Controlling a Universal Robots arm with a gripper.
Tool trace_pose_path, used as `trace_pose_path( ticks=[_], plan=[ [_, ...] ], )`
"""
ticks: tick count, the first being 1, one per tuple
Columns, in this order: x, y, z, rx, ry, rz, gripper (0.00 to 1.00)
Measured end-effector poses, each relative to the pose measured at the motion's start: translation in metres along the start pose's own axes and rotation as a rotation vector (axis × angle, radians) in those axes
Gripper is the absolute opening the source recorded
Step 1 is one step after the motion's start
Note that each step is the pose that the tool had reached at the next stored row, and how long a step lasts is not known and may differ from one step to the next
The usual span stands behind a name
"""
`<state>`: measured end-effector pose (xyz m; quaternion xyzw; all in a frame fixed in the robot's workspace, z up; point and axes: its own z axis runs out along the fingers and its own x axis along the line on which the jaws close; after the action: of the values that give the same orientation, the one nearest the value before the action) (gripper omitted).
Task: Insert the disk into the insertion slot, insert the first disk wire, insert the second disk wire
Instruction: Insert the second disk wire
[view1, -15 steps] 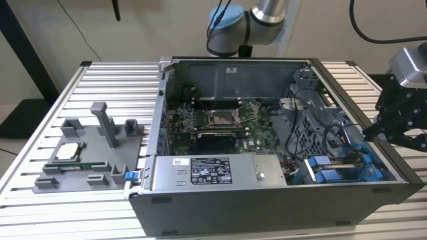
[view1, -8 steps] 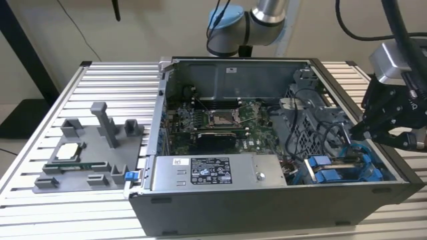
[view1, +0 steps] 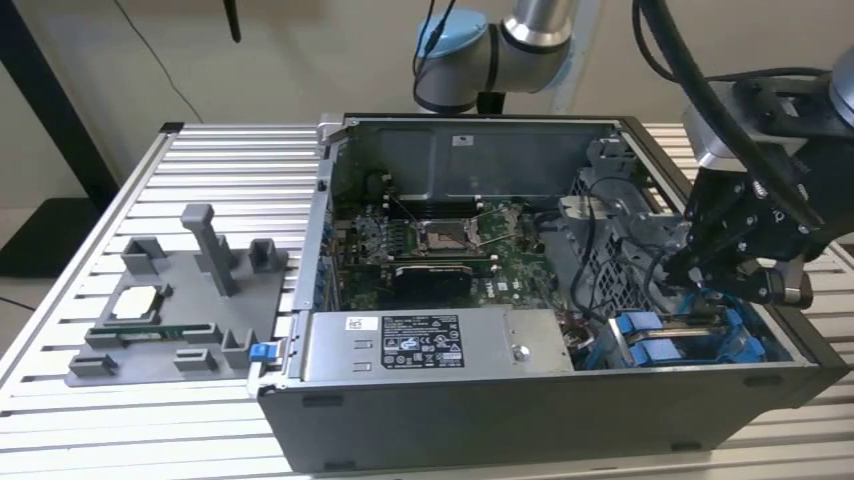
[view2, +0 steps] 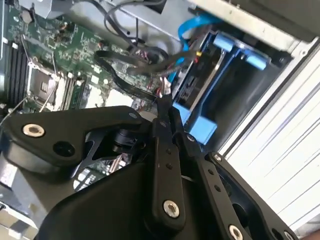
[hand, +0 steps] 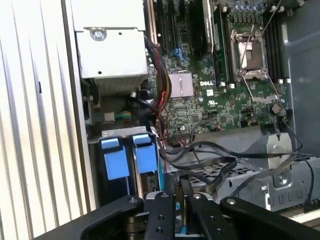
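Note:
The disk (view1: 674, 345) sits in its bright blue carrier inside the drive bay at the case's front corner, on the exterior view's right. The carrier also shows in both wrist views (view2: 201, 128) (hand: 145, 159). My gripper (view1: 681, 272) reaches down into the case just above the bay. Its fingers are pressed together (view2: 164, 102) (hand: 181, 186), with the tips right beside a black connector (view2: 186, 90) at the disk's end. Whether they clamp something is hidden. A blue wire (view2: 192, 27) curves down toward that end, and black wires (hand: 210, 162) loop close by.
The long silver power-supply box (view1: 427, 345) lies along the case's front. The motherboard (view1: 441, 240) with its open socket fills the case floor. A grey fixture (view1: 174, 300) holding small parts stands on the slatted aluminium table (view1: 200, 160) on the exterior view's left.

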<state>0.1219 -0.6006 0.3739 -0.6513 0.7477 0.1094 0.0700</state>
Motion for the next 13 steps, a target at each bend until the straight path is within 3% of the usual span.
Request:
trace_pose_path(
  ticks=[4,5,6,9,13],
  plan=[
    [0.0004,0.0031,0.0001,0.0076,0.0723,-0.008,0.00],
    [0.0004,0.0034,0.0003,0.0091,0.0884,-0.012,0.00],
    [0.0000,0.0036,0.0006,0.0100,0.0985,-0.017,0.00],
    [-0.0022,0.0043,0.0037,0.0112,0.1144,-0.036,0.00],
    [-0.0036,0.0049,0.0093,0.0190,0.1160,-0.058,0.00]
  ],
)
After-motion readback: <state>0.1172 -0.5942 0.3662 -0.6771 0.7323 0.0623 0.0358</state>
